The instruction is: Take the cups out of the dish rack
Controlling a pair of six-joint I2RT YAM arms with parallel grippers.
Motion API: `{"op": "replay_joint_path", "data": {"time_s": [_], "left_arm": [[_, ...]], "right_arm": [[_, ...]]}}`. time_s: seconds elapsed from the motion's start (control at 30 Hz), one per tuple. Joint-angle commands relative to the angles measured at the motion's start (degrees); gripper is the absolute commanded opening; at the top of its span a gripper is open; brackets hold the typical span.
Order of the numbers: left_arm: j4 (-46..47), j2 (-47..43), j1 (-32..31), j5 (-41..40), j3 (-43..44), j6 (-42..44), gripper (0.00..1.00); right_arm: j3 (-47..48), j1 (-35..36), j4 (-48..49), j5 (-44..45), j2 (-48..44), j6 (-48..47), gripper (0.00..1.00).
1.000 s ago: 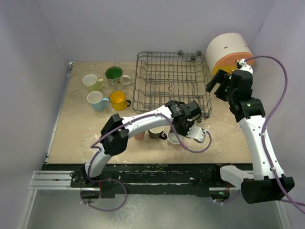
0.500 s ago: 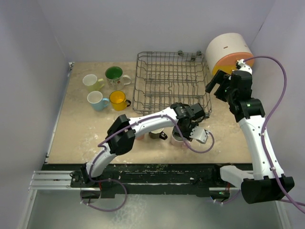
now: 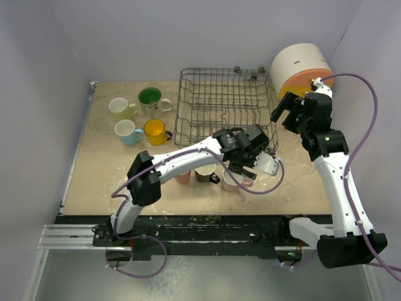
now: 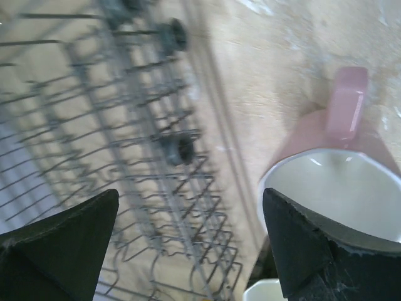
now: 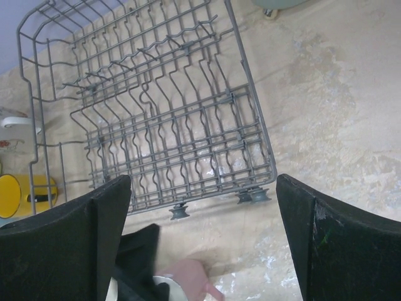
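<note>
The grey wire dish rack (image 3: 225,106) stands at the back middle, and no cup shows in it (image 5: 156,125). Four cups stand left of it: pale yellow-green (image 3: 121,108), green-inside white (image 3: 150,98), light blue (image 3: 128,132) and yellow-orange (image 3: 155,131). In front of the rack are a salmon tumbler (image 3: 183,177), a black mug (image 3: 205,175) and a pink mug (image 3: 235,182). My left gripper (image 3: 245,160) hangs open just above the pink mug (image 4: 338,175), holding nothing (image 4: 191,191). My right gripper (image 3: 285,113) is open and empty, high over the rack's right corner (image 5: 203,182).
A round cream-and-orange box (image 3: 302,68) sits at the back right, close behind my right arm. Pale grey walls close in the table on three sides. The rack's small wheel feet (image 5: 180,211) rest on the tabletop. A white rim (image 4: 266,291) shows beside the pink mug.
My left gripper opened, let go of the pink mug on the table and rose toward the rack's near edge. The right arm stayed almost still.
</note>
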Motion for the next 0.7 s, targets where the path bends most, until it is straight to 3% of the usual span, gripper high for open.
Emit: {"op": "replay_joint_path", "data": {"time_s": [0.0, 0.13, 0.23, 0.4, 0.57, 0.67], "left_arm": [[10.3, -11.03, 2.07, -2.43, 0.56, 0.24, 0.99], [16.67, -18.15, 4.85, -2.98, -0.37, -0.14, 0.99], [22.74, -25.65, 8.5, -1.31, -4.58, -5.59, 0.99], [37.6, -44.12, 16.25, -6.33, -25.71, -17.55, 0.99], [36.71, -57.08, 32.34, 0.95, -44.13, -30.18, 0.99], [41.49, -65.21, 44.32, 6.46, -56.21, -35.18, 0.99]], "right_arm": [[1.2, -0.27, 1.72, 3.48, -2.09, -1.66, 1.0], [0.41, -0.27, 2.15, 4.87, -2.58, -2.43, 1.0], [-3.04, -0.28, 5.63, 7.25, -4.43, -3.56, 1.0], [-16.72, -0.27, 19.85, 14.82, -12.61, -4.95, 1.0], [-30.3, -0.27, 34.93, 16.66, -20.85, -7.53, 1.0], [-36.71, -0.27, 40.5, 16.98, -23.64, -12.11, 1.0]]}}
